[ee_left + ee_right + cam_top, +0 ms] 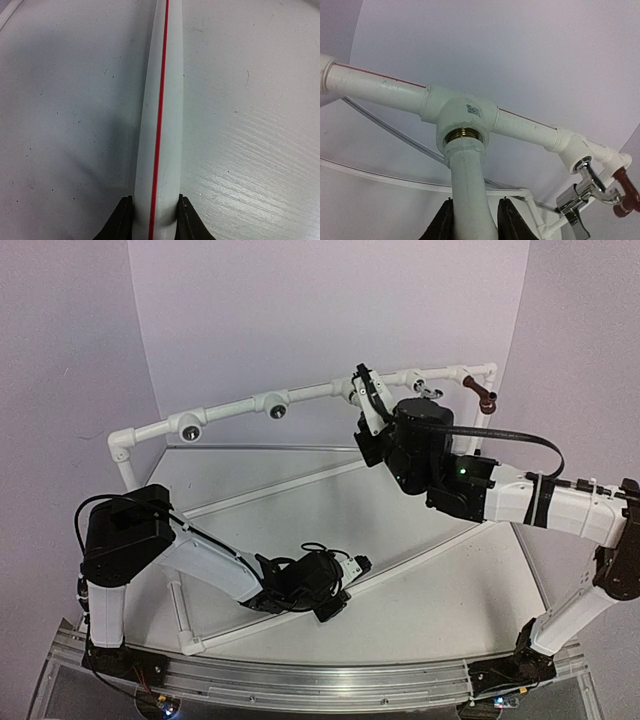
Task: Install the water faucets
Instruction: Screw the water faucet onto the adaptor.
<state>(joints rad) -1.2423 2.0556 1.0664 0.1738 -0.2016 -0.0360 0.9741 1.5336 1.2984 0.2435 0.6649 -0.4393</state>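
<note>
The left gripper (155, 220) was clamped around a red-striped white pipe (162, 100) running straight ahead of it. The right gripper (472, 220) held the white faucet (467, 175) between its fingers, the far end meeting the brass-ringed tee socket (462, 117) directly ahead. The silver faucet (585, 185) and the red-brown faucet (626, 192) hung off to its right.

place: robot lab | evidence: curved lilac backdrop (300, 310), aluminium rail (320, 681), white table (420, 590)

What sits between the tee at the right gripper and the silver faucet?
Just a bare run of red-lined white pipe, from the tee to the fitting carrying the silver faucet. No other faucet or socket there. The right wrist view shows it.
</note>
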